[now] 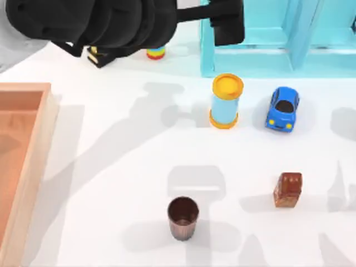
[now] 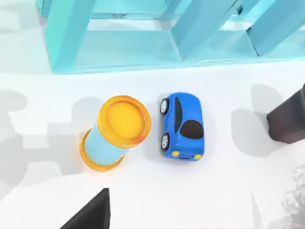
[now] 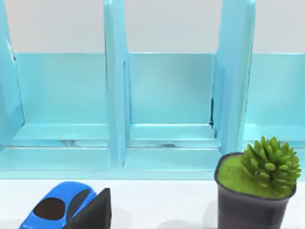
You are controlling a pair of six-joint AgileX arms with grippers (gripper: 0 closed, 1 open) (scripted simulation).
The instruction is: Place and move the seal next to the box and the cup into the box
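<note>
- On the white surface (image 1: 111, 167), near its front edge in the top view, the cup (image 1: 183, 217) stands upright with its dark hollow facing up, free of any claw.
- To the cup's right, well apart from it, the seal (image 1: 288, 189) stands alone, likewise untouched.
- At the left edge sits the box (image 1: 34, 161), its orange-brown floor bare where visible; cup and seal are both well apart from it.
- Behind them, a light-blue cylinder with yellow lid (image 1: 226, 100) stands just beside a blue toy car (image 1: 282, 108), in front of a turquoise shelf unit (image 1: 267, 61).
- Left arm (image 1: 100, 22) hangs over the far left; whether its claw is open cannot be told.
- Right wrist view faces the shelf and a potted plant (image 3: 259, 186); its claw's state cannot be told either.
</note>
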